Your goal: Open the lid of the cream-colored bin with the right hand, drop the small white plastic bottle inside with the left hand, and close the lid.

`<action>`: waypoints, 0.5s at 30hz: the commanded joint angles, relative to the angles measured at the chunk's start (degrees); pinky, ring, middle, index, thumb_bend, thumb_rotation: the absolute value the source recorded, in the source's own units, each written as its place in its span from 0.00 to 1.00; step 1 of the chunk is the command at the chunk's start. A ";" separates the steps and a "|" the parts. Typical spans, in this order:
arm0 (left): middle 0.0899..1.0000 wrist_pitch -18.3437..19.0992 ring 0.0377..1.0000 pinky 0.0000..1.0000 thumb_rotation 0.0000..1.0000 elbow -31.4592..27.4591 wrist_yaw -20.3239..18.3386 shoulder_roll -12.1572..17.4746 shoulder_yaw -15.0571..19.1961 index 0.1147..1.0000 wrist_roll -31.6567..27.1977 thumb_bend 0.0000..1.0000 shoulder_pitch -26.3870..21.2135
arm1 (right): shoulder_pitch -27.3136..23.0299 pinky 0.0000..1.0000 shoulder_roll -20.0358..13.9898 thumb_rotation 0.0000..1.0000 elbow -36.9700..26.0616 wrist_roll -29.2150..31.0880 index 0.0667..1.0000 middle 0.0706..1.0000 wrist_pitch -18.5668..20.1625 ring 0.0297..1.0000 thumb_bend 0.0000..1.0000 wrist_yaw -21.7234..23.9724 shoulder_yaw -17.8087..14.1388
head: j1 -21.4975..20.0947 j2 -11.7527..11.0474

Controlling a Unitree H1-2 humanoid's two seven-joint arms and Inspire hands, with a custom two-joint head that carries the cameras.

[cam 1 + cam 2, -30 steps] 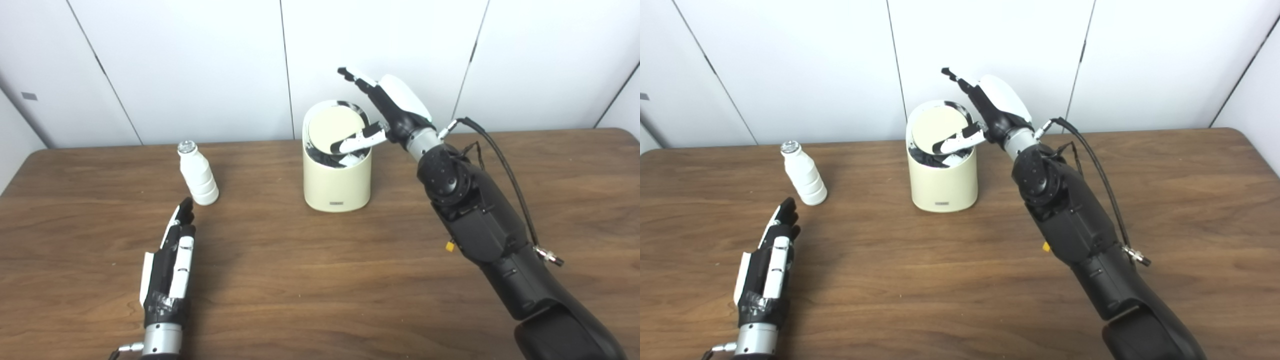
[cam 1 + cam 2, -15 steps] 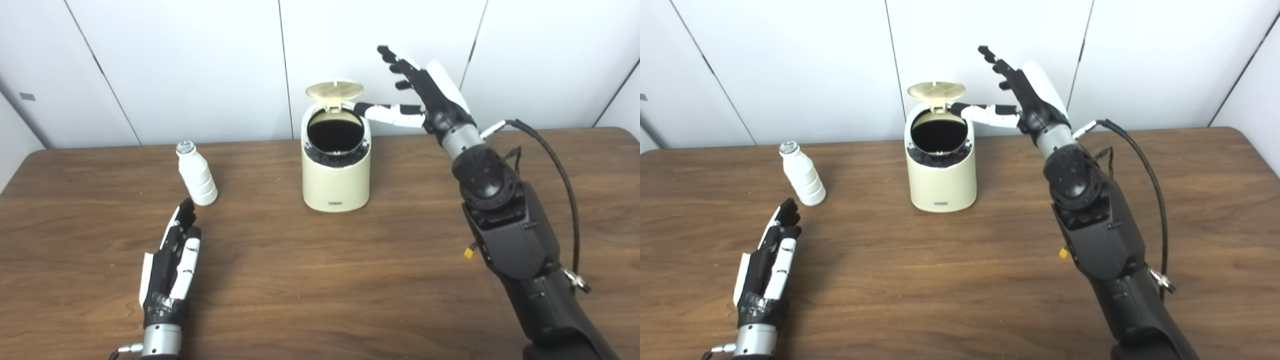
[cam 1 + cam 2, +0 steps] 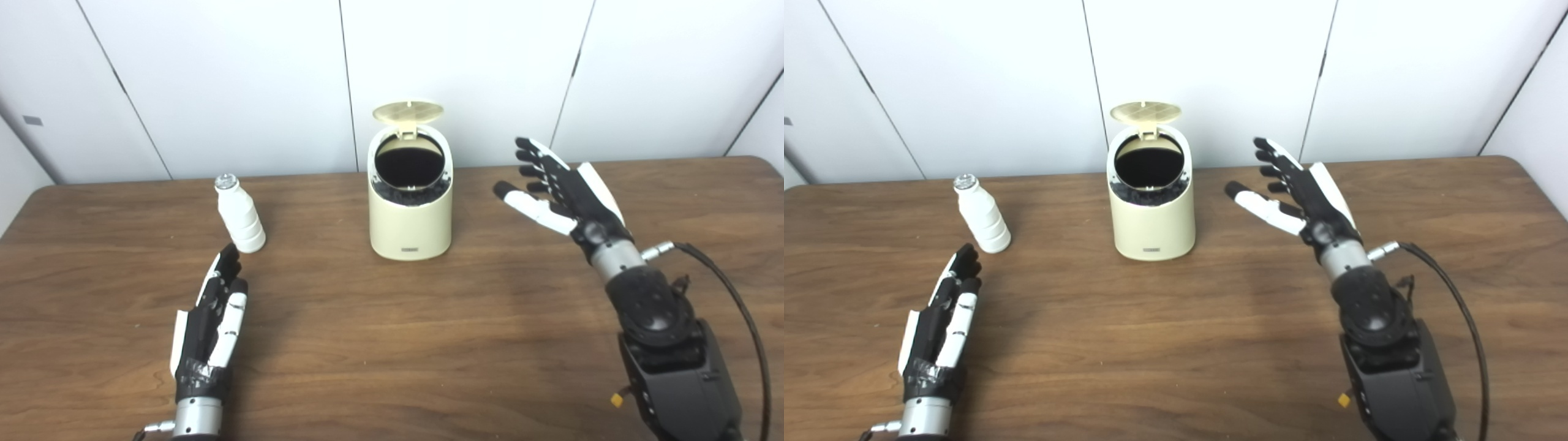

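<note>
— How far had you got at that point?

— The first step looked done. The lid (image 3: 408,111) of the cream-colored bin (image 3: 410,217) stood upright on its hinge at the back, and I could see straight into the dark opening. The bin sat near the middle of the table's (image 3: 392,355) far edge.

— And the bottle?

— Not picked up. The small white plastic bottle (image 3: 240,214) stood upright on the wood toward the far left corner, well apart from the bin. My left hand (image 3: 211,324) hovered on its side near the front left edge, fingers straight and close together, holding nothing, its tips just short of the bottle.

— What was the right hand doing?

— The right hand (image 3: 566,196) hovered to the right of the bin, clear of it, fingers spread wide and empty.

— So what remained?

— By my reckoning, most of the job: grasp the bottle with the left hand, carry it over the opening, release it, then bring the right hand over to push the lid down. I judged it roughly a third complete.
</note>
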 commanded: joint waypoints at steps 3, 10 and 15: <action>0.96 -0.58 0.97 0.98 0.66 1.44 -0.20 -0.15 -0.37 0.95 -0.49 0.37 0.75 | 2.51 0.94 2.72 0.76 -0.97 10.66 0.95 0.97 -4.53 0.94 0.55 -0.34 -4.84 | -0.02 0.07; 0.96 0.43 0.97 0.99 0.65 1.04 0.19 0.23 -0.39 0.95 0.45 0.39 0.71 | 7.87 1.00 6.39 0.96 2.91 21.96 1.00 1.00 -10.76 1.00 0.71 0.12 -9.33 | 0.10 0.20; 0.96 1.03 0.98 1.00 0.63 0.90 0.15 0.34 -0.29 0.95 0.10 0.39 0.64 | 10.12 1.00 7.78 1.00 5.27 24.97 1.00 1.00 -15.48 1.00 0.73 -0.06 -9.17 | 0.50 0.23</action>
